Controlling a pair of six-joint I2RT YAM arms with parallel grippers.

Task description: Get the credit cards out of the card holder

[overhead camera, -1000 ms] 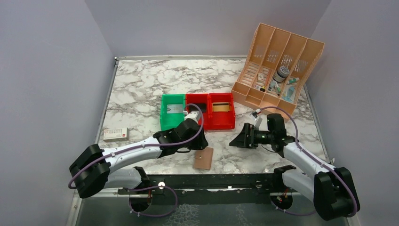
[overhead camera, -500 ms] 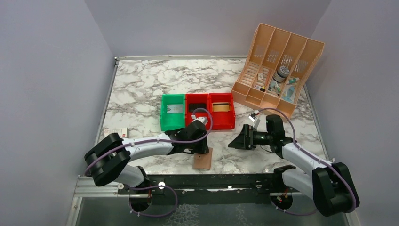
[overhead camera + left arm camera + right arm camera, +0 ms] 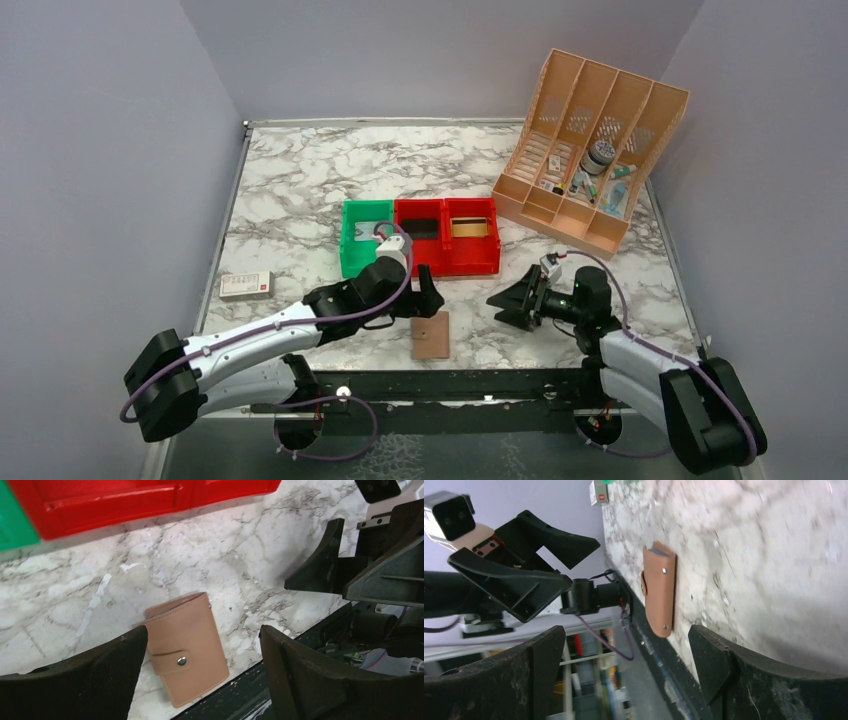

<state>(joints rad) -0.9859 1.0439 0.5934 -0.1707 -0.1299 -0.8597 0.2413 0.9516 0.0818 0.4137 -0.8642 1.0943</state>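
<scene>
The card holder [image 3: 432, 337] lies shut and snapped flat on the marble counter [image 3: 300, 190], close to the middle of its near edge and touched by neither arm. The left gripper [image 3: 425, 297] hangs just on the far side of it with its jaws spread wide and empty, and the right gripper [image 3: 503, 305], nearer the counter's right edge, points its equally wide, empty jaws toward the holder. A yellow-gold credit card [image 3: 470, 228] rests in the red bin [image 3: 470, 262] toward the counter's middle.
</scene>
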